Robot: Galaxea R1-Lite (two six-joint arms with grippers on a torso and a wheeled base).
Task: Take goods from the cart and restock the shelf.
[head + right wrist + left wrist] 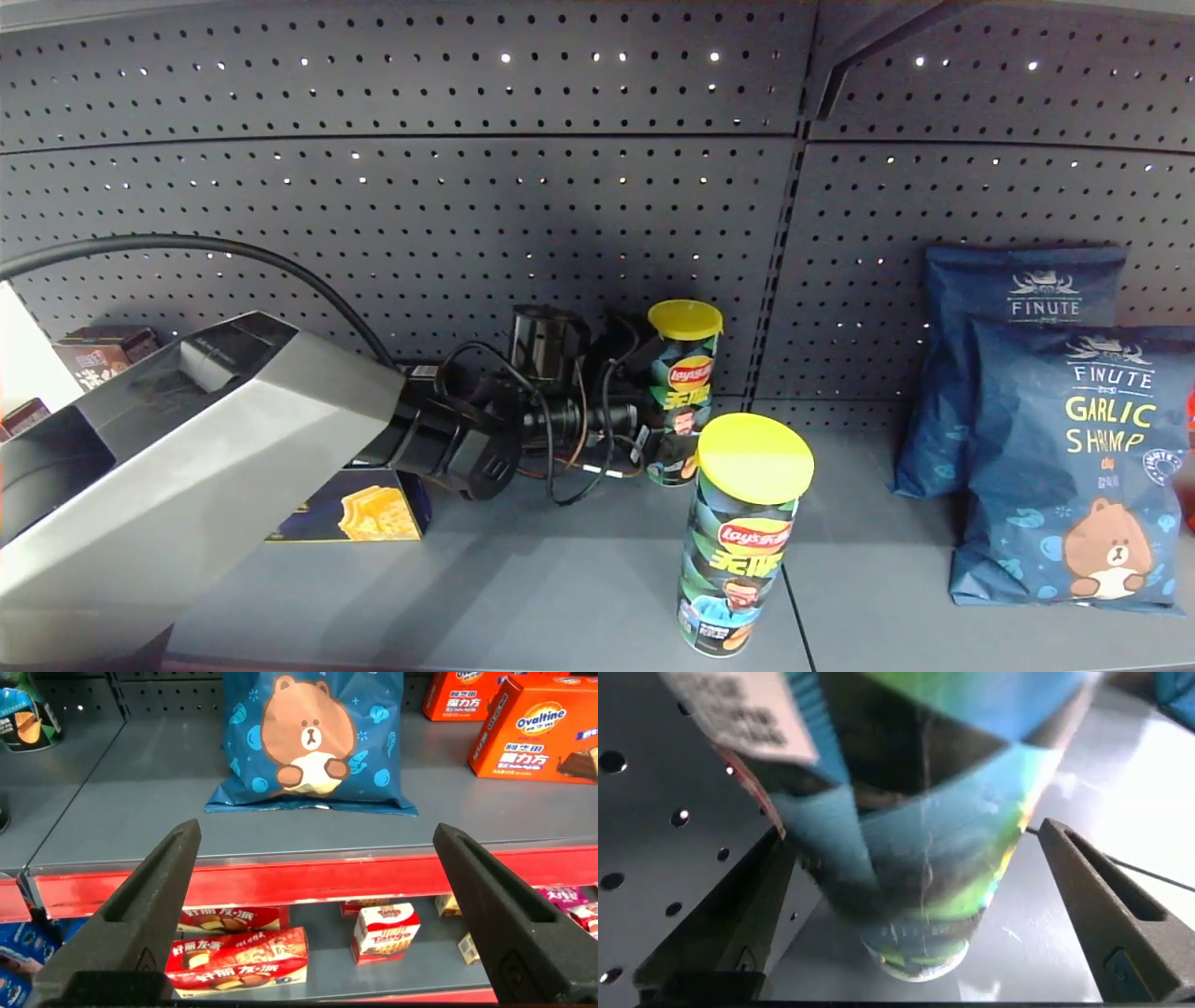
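Shelf (560, 579) w/ pegboard (467, 187) behind: your L pincer (912, 829) is spread wide astride the rear chip can (684, 392) at shelf's back edge. R pincer (315, 831) is apart too, facing a bear-print snack bag (313, 742).

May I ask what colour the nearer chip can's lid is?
The lid is yellow, best seen in the head view.

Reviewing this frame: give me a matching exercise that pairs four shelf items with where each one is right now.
Things:
1. rear chip can
2. front chip can
3. blue snack bags
4. yellow-fronted box

Places:
A. right of both cans
B. inside the open left gripper
C. left of both cans
D. standing free near the front of the shelf

Pairs: 1-B; 2-D; 3-A; 4-C
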